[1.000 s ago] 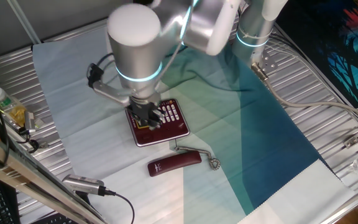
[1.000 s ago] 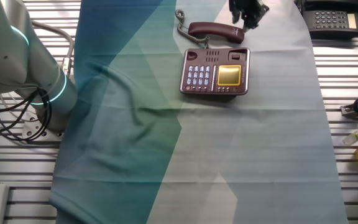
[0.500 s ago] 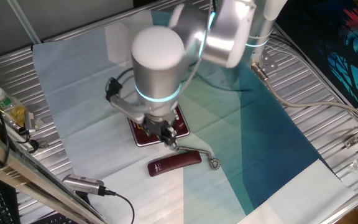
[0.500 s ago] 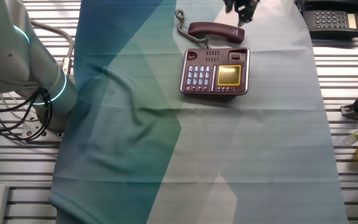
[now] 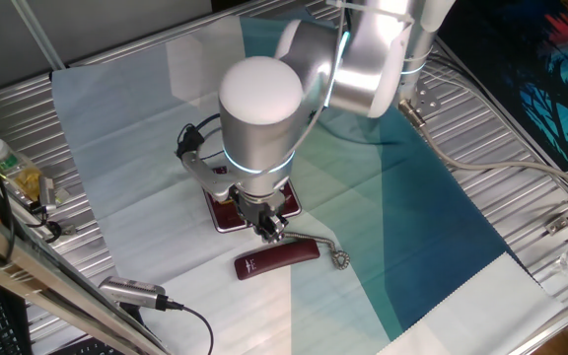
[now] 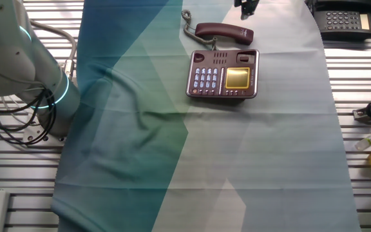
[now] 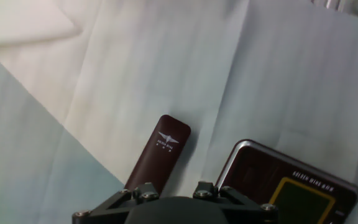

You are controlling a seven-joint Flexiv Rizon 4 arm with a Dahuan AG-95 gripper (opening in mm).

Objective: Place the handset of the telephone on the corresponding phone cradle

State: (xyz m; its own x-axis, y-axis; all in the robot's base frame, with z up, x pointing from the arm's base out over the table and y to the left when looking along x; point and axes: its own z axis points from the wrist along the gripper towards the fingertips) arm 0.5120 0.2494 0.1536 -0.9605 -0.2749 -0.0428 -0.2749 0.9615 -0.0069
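Slatted metal tabletop (image 6: 366, 167), draped with a pale-and-teal cloth (image 6: 192, 161), is carrying the telephone (image 6: 223, 74) and the handset (image 5: 277, 257), which is lying off the phone cradle (image 6: 224, 57) on the cloth. You are watching the arm sweeping off the keypad, where it was hanging a second ago, and across the base toward the handset; the gripper (image 5: 270, 226) is now hovering above the bar's logo end. In the hand view the handset (image 7: 159, 155) is sitting directly ahead of the fingers and a little to one side, with the telephone's display corner (image 7: 291, 186) beside it on the other side. The fingers are partly spread. Judged from this, the approach is nearly finished, but grasping and lifting are not yet begun.
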